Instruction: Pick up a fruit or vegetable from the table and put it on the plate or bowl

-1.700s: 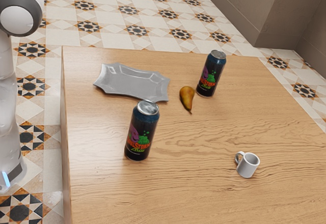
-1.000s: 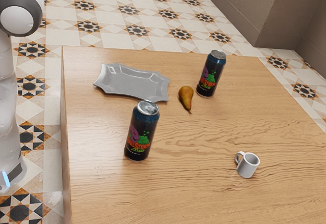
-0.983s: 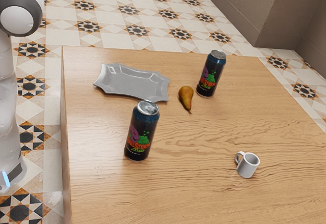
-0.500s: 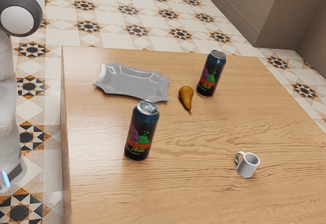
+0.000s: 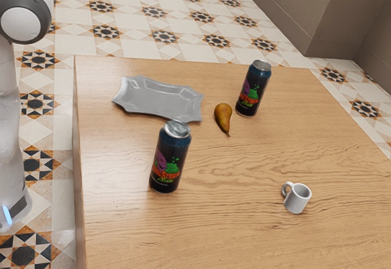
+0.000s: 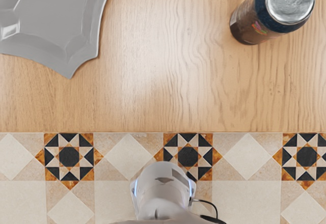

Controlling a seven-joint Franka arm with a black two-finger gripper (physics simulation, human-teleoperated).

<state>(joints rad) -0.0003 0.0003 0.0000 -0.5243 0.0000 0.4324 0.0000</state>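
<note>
The pear [image 5: 223, 117] lies on its side on the wooden surface [image 5: 256, 171], just off the grey plate [image 5: 156, 98]'s corner and between that plate and the farther can [image 5: 253, 88]. The wrist view looks down on the surface's edge by the arm [image 5: 13, 98], so the pear sits well apart from the tool, beyond the plate and the nearer can [image 5: 170, 156]. Whether the tool is apart or together, I cannot tell.
</note>
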